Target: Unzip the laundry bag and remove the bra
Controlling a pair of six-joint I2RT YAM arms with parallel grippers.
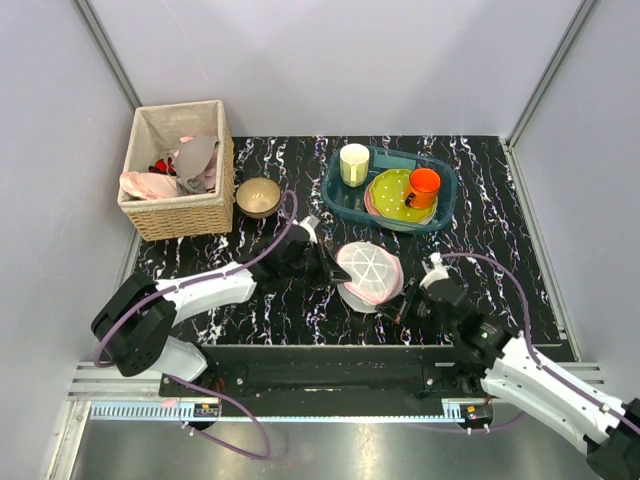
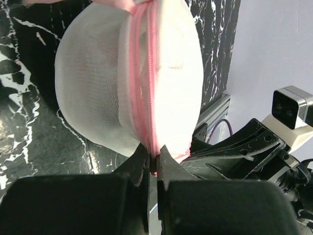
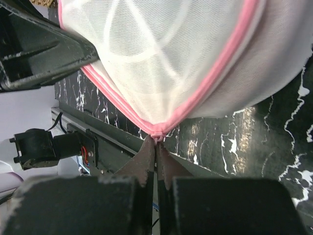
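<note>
The laundry bag (image 1: 368, 272), a round white mesh pouch with pink zipper trim, is held up on edge over the middle of the black marble mat. My left gripper (image 1: 336, 272) is shut on its pink trim at the left side; the left wrist view shows the jaws (image 2: 155, 157) pinching the zipper seam of the bag (image 2: 107, 78). My right gripper (image 1: 404, 300) is shut on the pink trim at the bag's (image 3: 161, 58) lower right edge. The zipper looks closed. The bra is hidden; nothing maroon shows through the mesh.
A wicker basket (image 1: 185, 215) with pale pink and grey cloths stands at the back left. A bronze bowl (image 1: 258, 196) sits beside it. A blue tray (image 1: 333, 195) at the back holds a yellow cup (image 1: 354, 164), a green plate (image 1: 390, 192) and an orange mug (image 1: 423, 186).
</note>
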